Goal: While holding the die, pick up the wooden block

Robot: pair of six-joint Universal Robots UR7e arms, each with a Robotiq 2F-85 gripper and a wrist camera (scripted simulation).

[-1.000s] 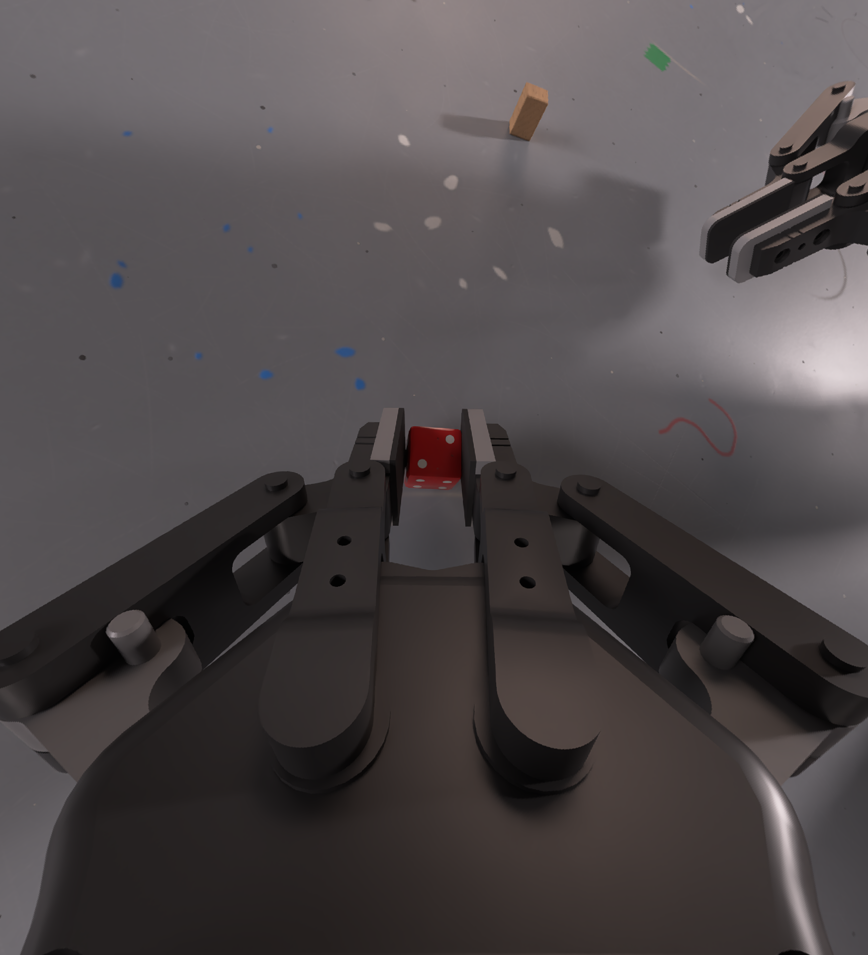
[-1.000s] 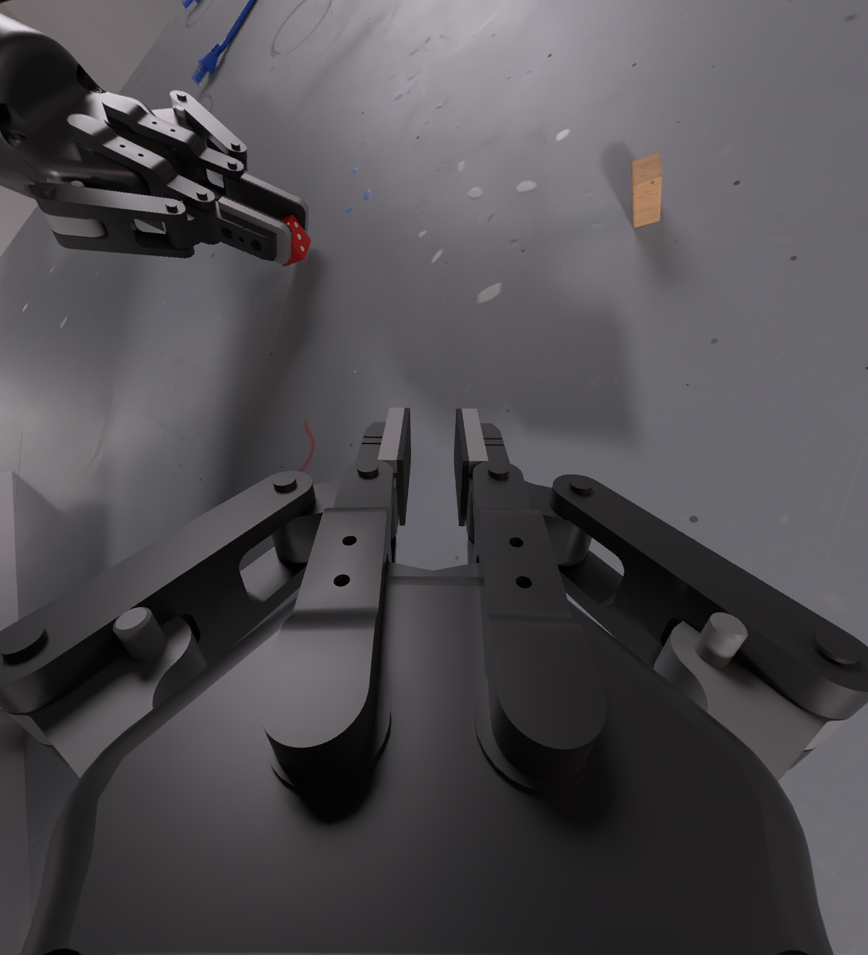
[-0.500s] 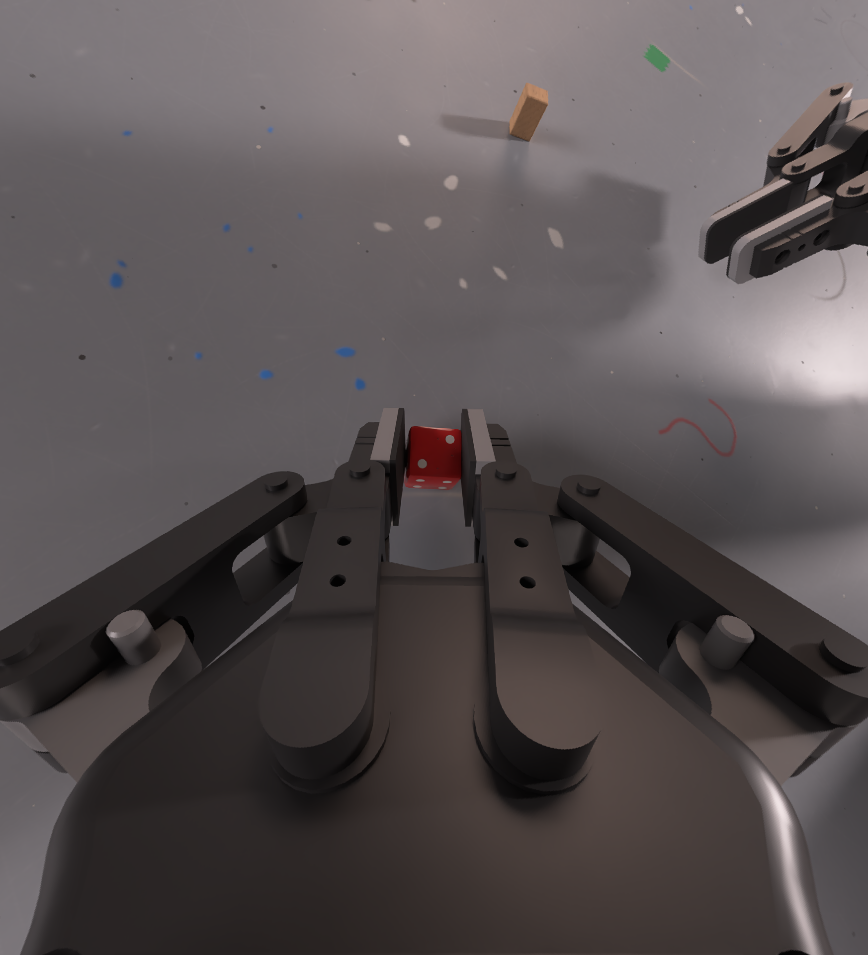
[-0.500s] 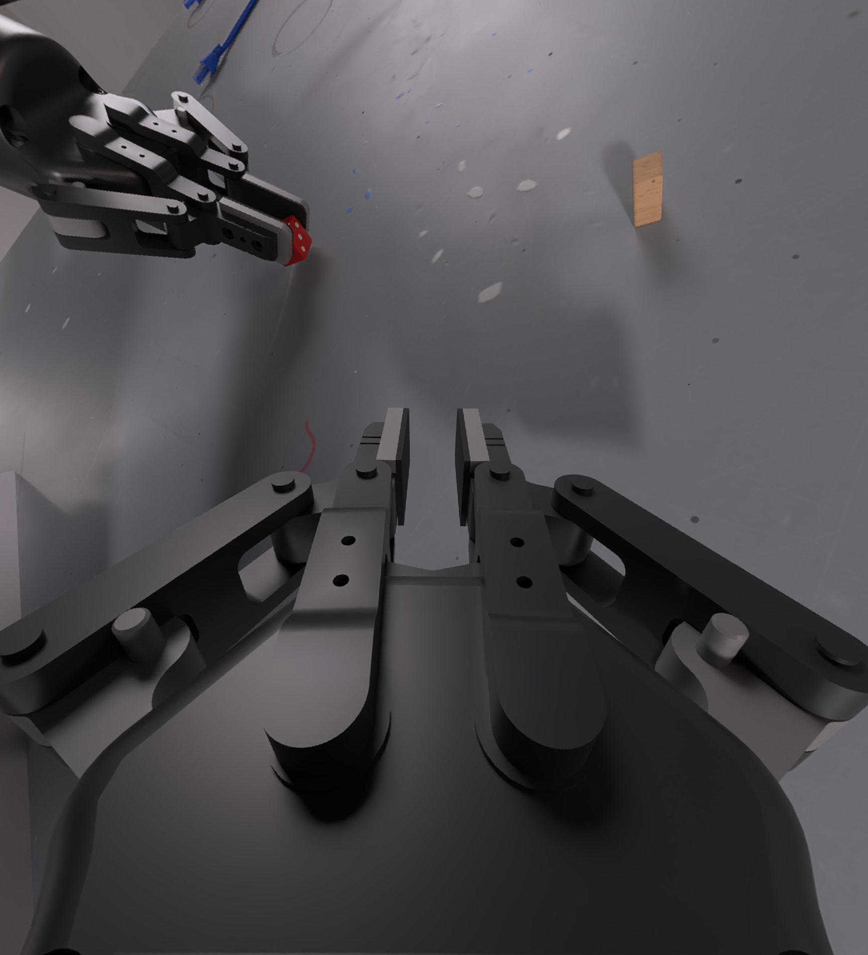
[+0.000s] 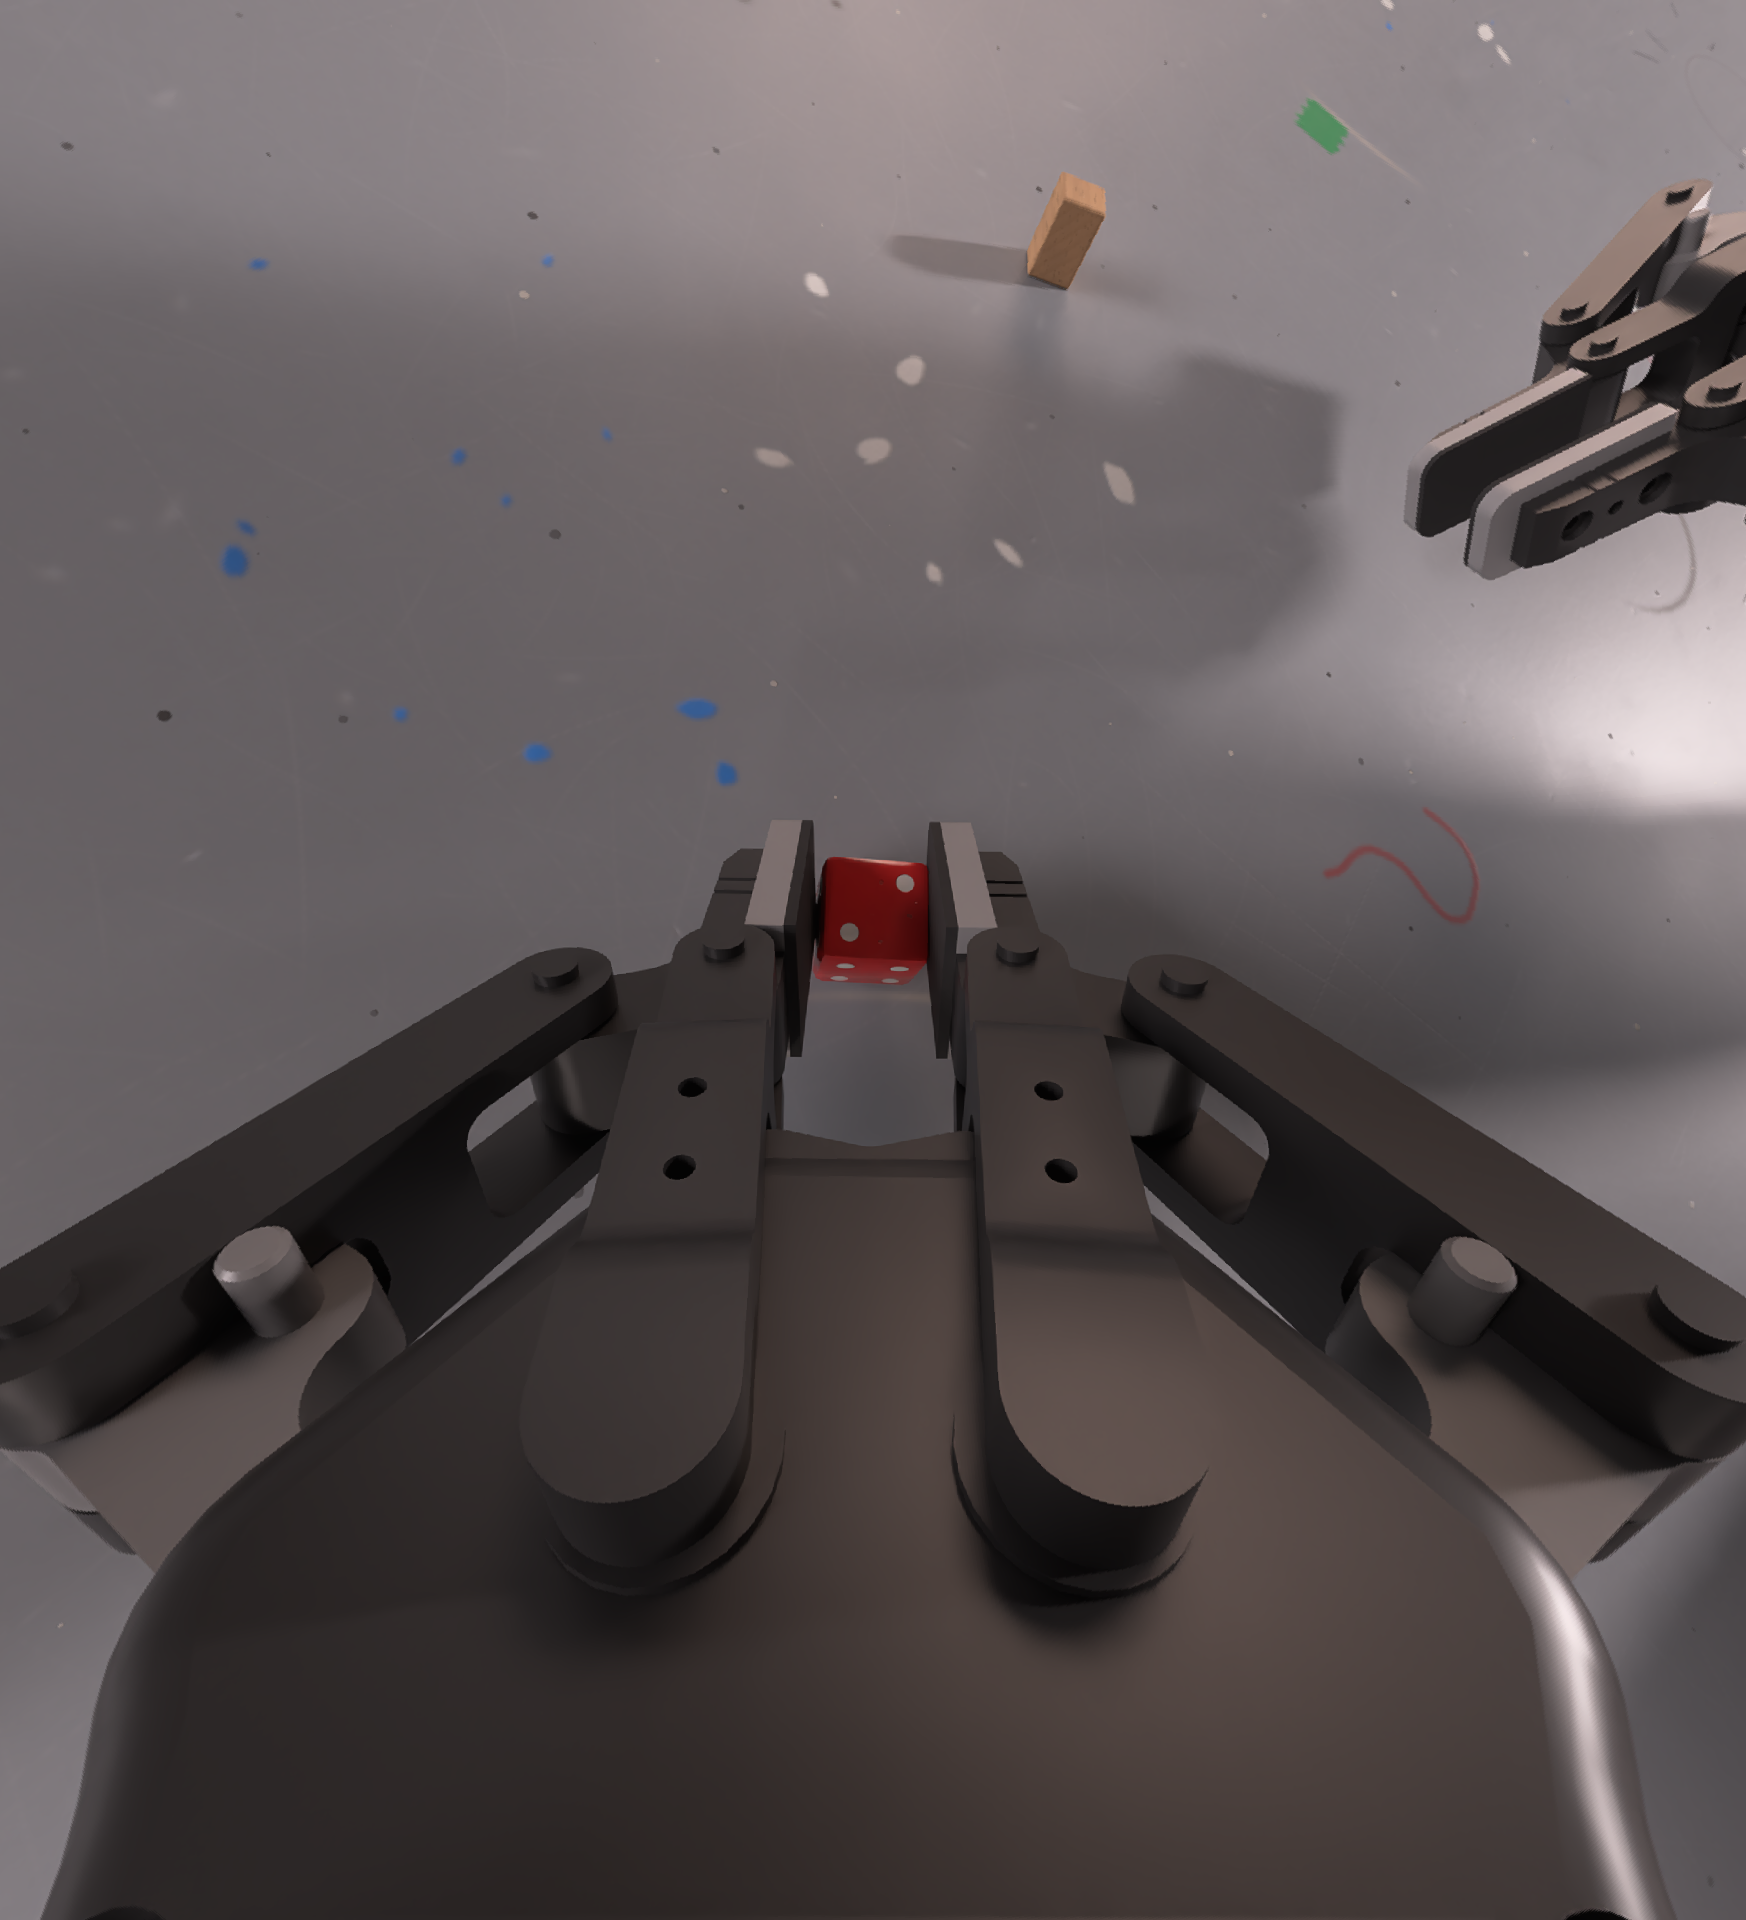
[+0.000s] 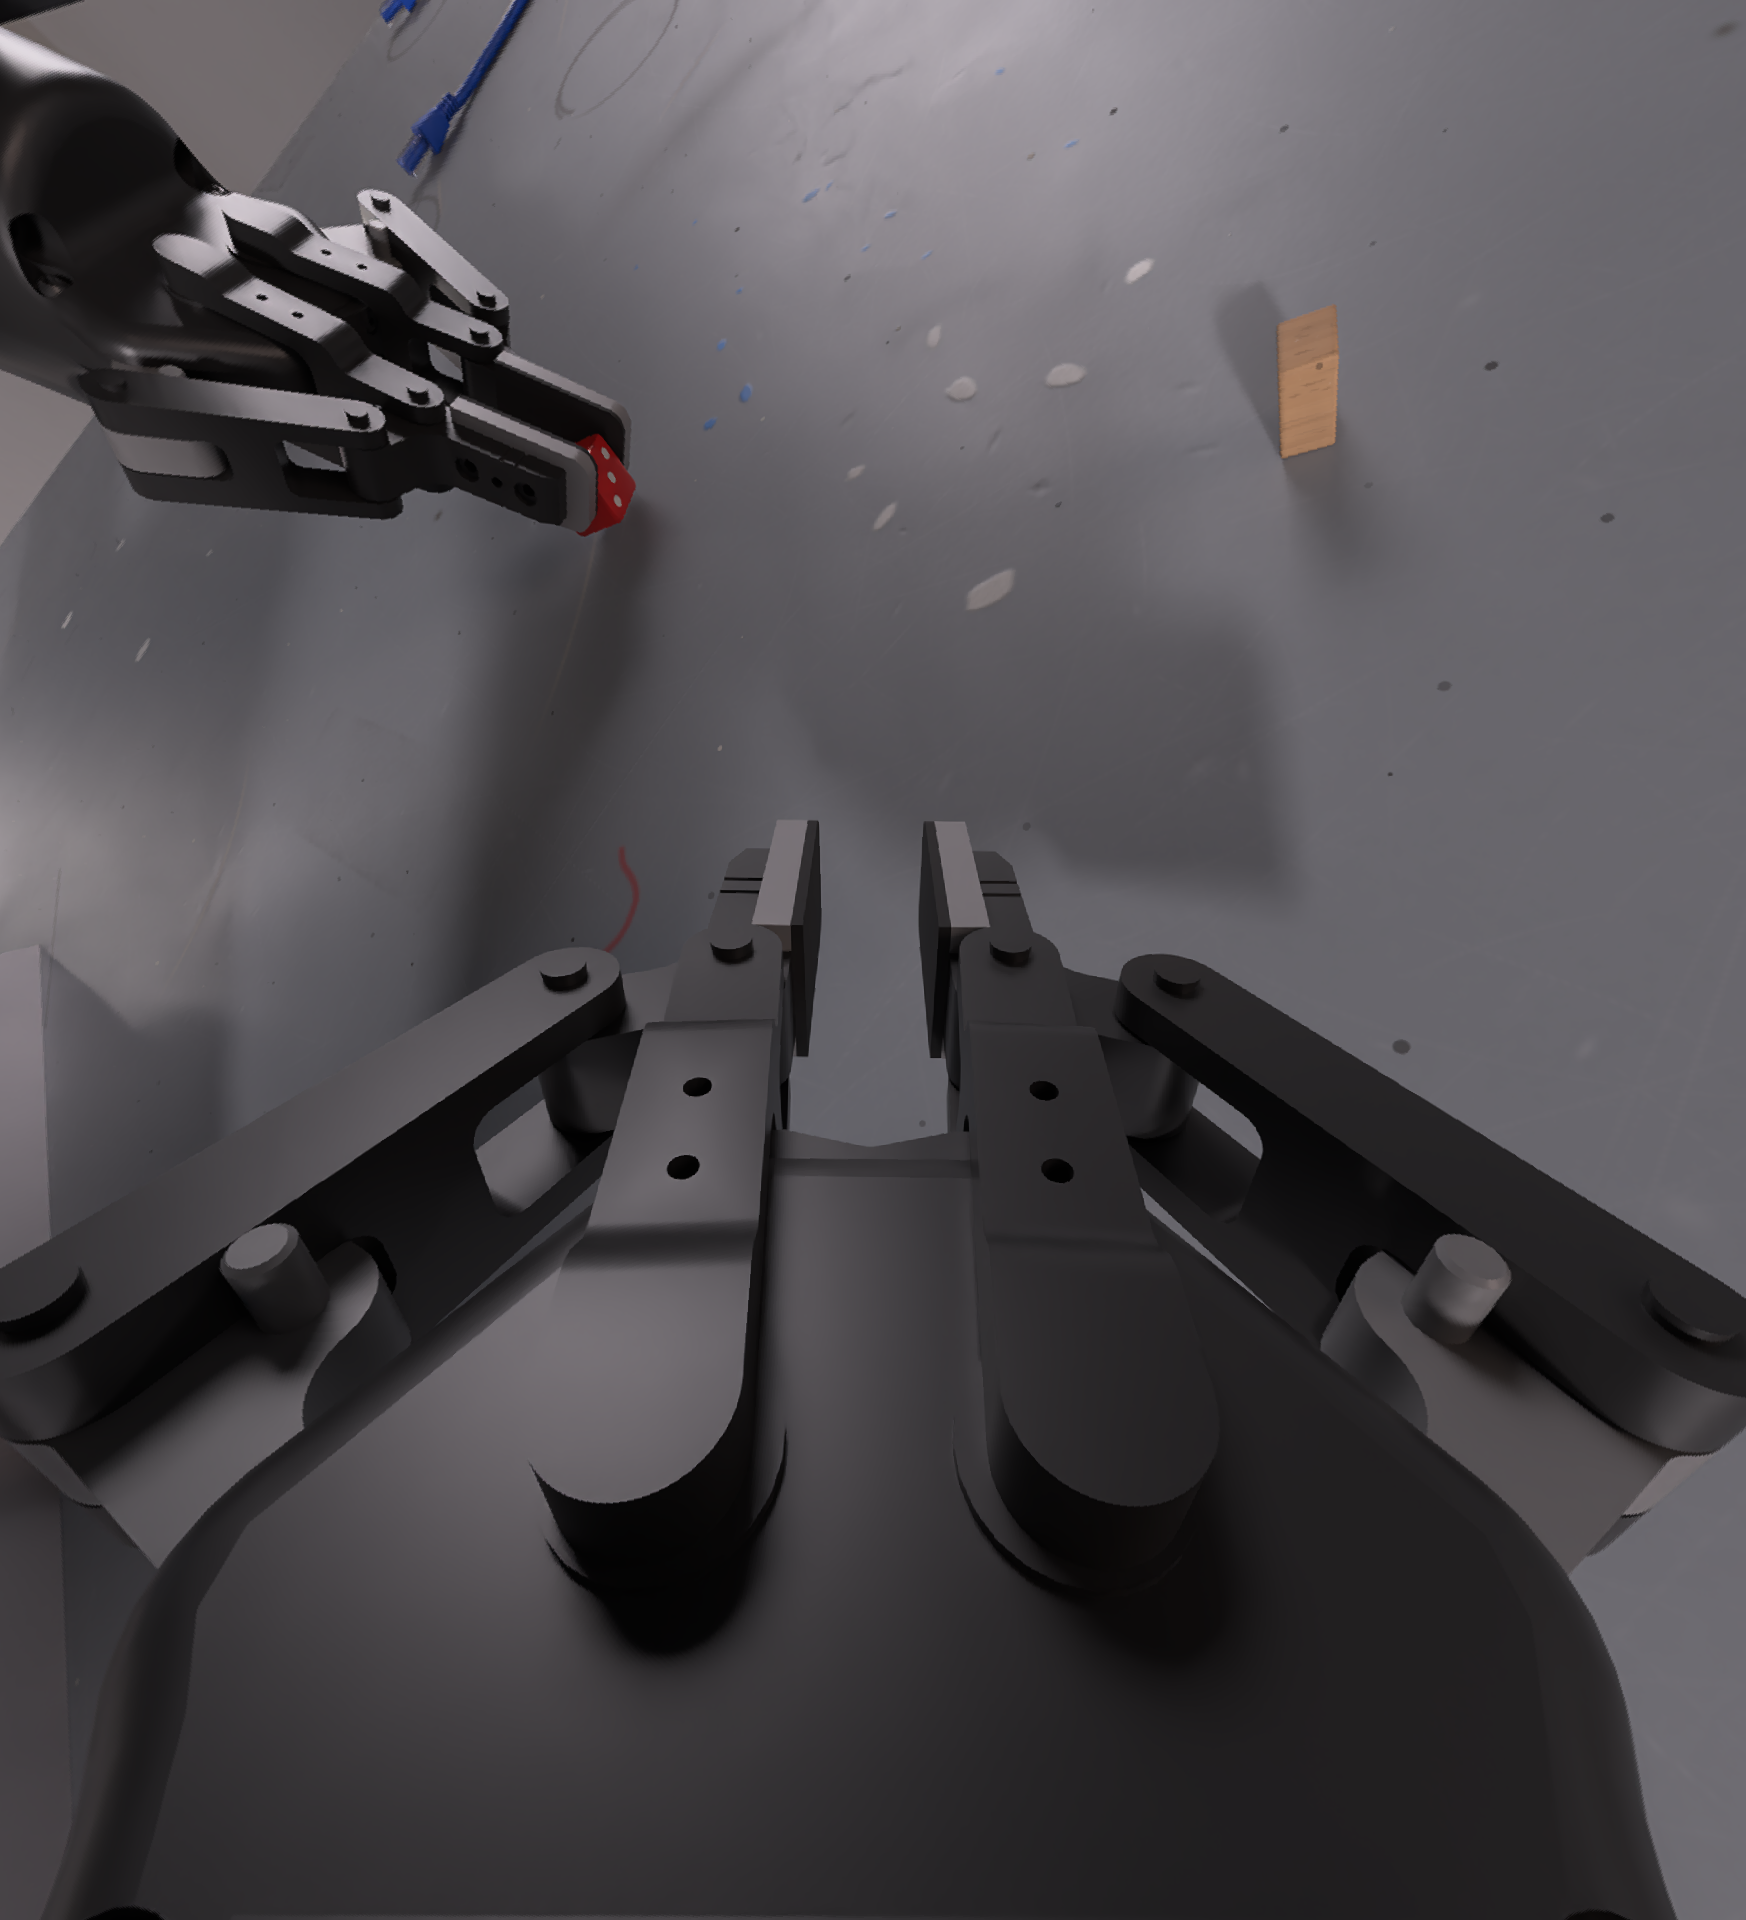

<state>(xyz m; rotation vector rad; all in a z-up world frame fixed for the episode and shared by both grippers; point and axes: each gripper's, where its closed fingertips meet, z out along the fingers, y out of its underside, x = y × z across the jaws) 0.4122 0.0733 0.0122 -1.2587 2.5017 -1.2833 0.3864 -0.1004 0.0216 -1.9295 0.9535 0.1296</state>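
The left gripper [image 5: 869, 914] has its fingers [image 5: 781, 883] pinching the red die [image 5: 871, 914] by two opposite faces, clear of the grey table [image 5: 433, 623], so the step in hand is the reach for the wooden block [image 6: 1307, 380] with the free arm. The right gripper [image 6: 869, 914] holds nothing: its fingers [image 6: 794, 883] stand parallel with only a narrow gap between them, and nothing sits in that gap. The block stands upright on its small end, well beyond those fingertips and off to their right side, alone on the table with a few pale flecks lying nearer the fingers. To do this well, I judge the fingers should spread wider before they near the block, because the present gap looks tight for its width. They should then come down with one finger on each broad face, low enough to grip past the top edge. A tall block on a small footprint probably tips at a slight nudge, so the approach should be centred and slow. The left fingers should keep their squeeze and stay clear of the reach.
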